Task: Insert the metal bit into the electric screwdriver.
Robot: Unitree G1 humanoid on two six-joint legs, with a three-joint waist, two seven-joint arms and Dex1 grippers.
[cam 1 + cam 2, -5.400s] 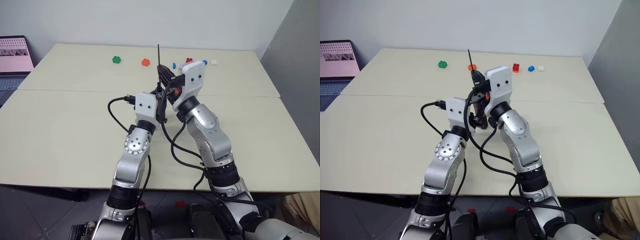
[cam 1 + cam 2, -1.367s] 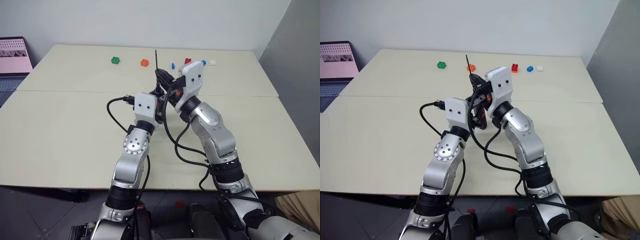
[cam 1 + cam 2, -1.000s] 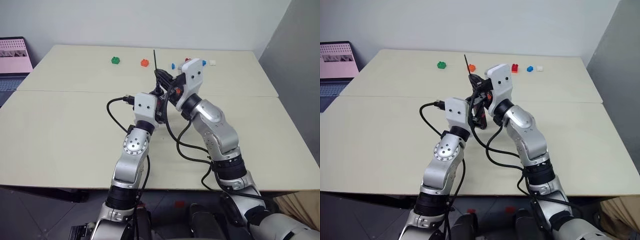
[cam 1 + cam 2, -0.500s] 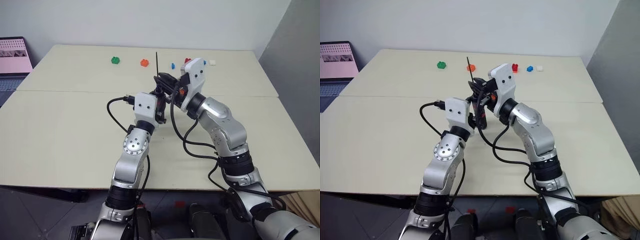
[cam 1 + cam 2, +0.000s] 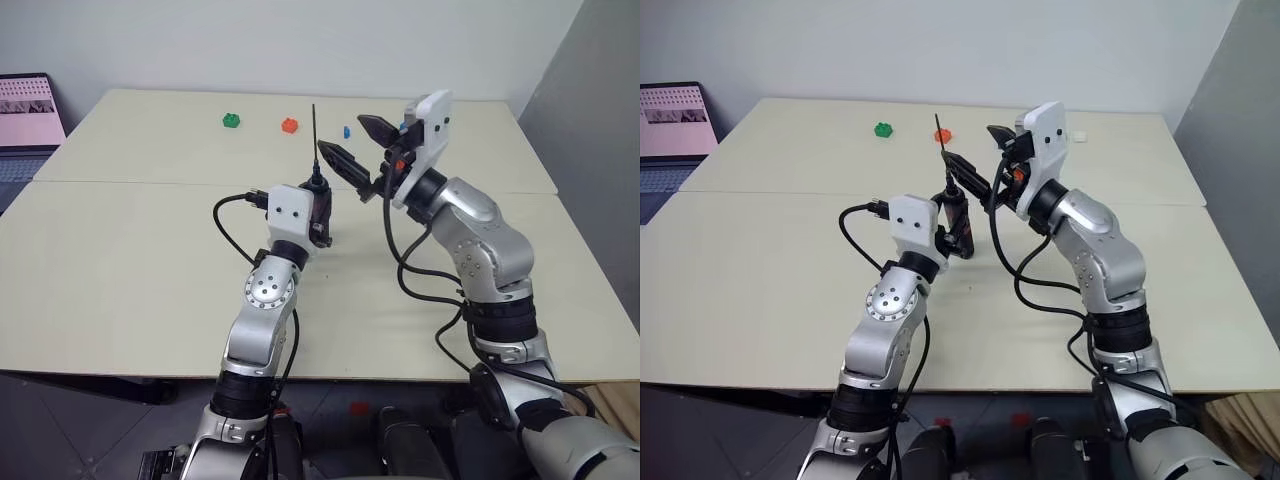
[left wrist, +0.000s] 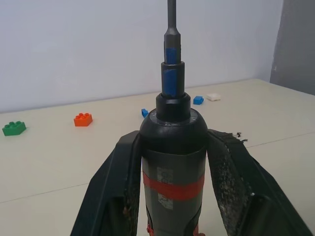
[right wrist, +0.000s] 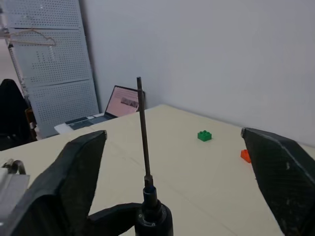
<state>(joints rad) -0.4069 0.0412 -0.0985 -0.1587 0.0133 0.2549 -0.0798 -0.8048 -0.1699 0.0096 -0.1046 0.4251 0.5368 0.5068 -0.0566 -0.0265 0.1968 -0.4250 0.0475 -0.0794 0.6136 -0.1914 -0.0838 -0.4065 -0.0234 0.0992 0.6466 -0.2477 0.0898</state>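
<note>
Insertion is looking finished — the metal bit is standing upright in the electric screwdriver, which the closed left pincer is clamping above the counter; the right pincer is hanging beside it, spread wide and empty.

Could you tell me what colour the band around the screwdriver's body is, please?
Red, seen best in the left wrist view, on the slim black electric screwdriver.

Note, operator: your right gripper has let go of the thin grey metal bit, its black fingers now spread wide, and pulled away to the right, clear of the black, red-banded pen-shaped electric screwdriver.
</note>
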